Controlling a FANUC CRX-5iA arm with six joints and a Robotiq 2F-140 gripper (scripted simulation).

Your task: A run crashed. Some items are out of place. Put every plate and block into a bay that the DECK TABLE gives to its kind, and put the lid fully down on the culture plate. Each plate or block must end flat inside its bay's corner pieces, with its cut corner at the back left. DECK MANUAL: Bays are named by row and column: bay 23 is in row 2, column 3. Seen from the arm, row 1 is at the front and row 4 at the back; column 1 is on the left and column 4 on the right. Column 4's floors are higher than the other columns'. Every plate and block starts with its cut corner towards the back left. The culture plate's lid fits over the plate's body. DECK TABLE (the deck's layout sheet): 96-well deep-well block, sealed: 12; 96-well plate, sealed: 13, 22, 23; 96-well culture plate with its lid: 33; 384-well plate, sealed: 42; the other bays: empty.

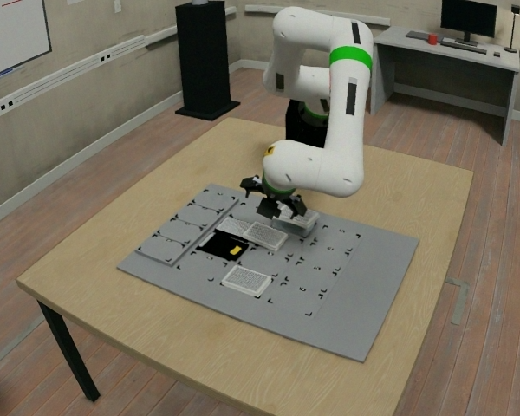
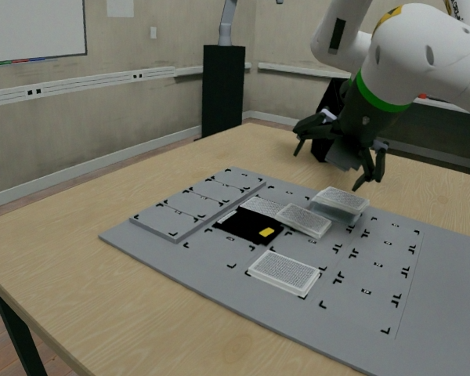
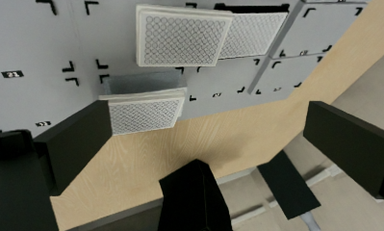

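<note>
My gripper [image 1: 274, 202] [image 2: 333, 164] [image 3: 207, 118] is open and empty. It hangs tilted just above the arm-side edge of the grey deck [image 1: 376, 277] [image 2: 442, 275] [image 3: 30, 38]. Right below it stands a tall sealed deep-well block [image 1: 295, 222] [image 2: 339, 204] [image 3: 142, 103]. Beside that, a sealed 96-well plate [image 1: 264, 236] [image 2: 304, 219] [image 3: 181, 40] lies slightly askew and overlaps another white plate [image 1: 232, 224] [image 2: 262, 205] [image 3: 253, 34]. A black plate with a yellow patch [image 1: 224, 247] [image 2: 249, 226] lies farther out. A fine-welled plate [image 1: 245, 280] [image 2: 283, 272] sits flat in a far bay.
The raised column of bays [image 1: 179, 230] [image 2: 186, 202] [image 3: 319, 24] runs along one side of the deck and holds nothing. The bays of the column on the opposite side are bare. The wooden table [image 1: 206, 349] [image 2: 106, 291] surrounds the deck.
</note>
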